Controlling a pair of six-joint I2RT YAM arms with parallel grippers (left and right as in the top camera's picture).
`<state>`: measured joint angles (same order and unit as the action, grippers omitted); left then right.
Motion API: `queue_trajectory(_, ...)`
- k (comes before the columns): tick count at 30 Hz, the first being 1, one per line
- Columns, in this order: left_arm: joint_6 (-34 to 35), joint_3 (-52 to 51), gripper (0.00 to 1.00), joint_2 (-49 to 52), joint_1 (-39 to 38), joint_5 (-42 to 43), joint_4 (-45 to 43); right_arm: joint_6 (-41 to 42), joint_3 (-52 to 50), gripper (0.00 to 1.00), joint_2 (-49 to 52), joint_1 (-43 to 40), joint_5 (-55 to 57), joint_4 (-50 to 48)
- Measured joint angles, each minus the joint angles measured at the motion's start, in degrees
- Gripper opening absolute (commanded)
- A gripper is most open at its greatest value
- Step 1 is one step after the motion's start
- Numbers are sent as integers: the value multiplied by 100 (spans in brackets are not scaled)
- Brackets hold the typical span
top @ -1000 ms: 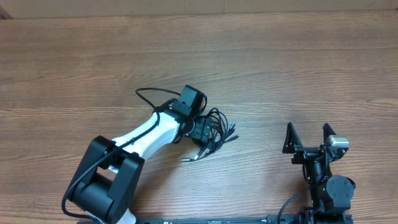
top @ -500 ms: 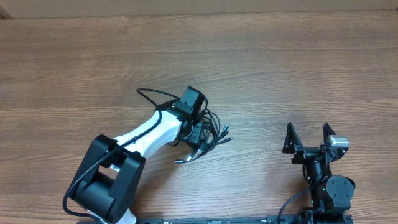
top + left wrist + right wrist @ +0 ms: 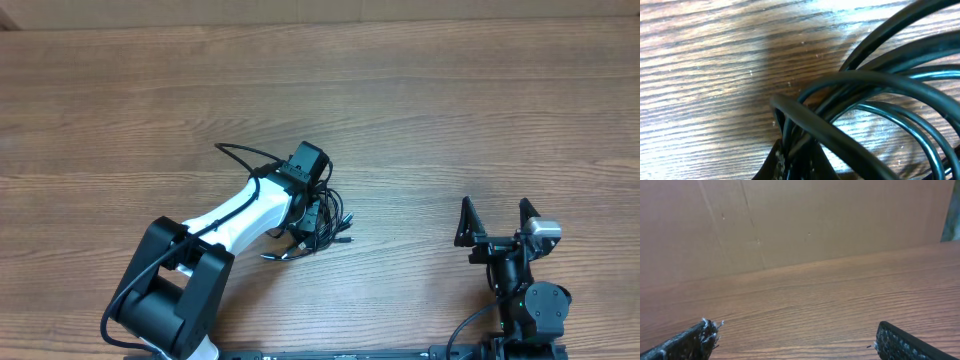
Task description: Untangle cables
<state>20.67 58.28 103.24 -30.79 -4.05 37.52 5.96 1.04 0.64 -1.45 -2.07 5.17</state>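
Shows a knot of black cables (image 3: 330, 232) lying near the middle of the wooden surface (image 3: 450, 110), pinched in the closed left gripper (image 3: 314, 212). Shows the right gripper (image 3: 495, 222) well apart, wide open, empty.

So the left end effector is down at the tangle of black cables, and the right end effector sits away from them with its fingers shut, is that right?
Not quite: the right end effector is open, not shut. The overhead view shows its two fingers spread apart. The rest holds: it sits away from the cables, and the left end effector is down at the tangle.
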Motion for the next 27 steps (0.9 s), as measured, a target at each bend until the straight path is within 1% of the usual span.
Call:
queue_trajectory(9, 382, -4, 4, -4, 13, 195, -219, 2, 0, 100, 0, -2, 2, -4)
queue_trajectory(17, 796, -61, 4, -136, -7, 706, -321, 0, 0, 100, 0, 0, 0, 0)
queue_trajectory(20, 839, -120, 4, -444, -90, 835, -400, 2, 0, 100, -2, 0, 2, -2)
queue_trajectory(27, 927, -133, 4, -1727, -337, 977, -761, 0, 0, 100, -2, 0, 2, 0)
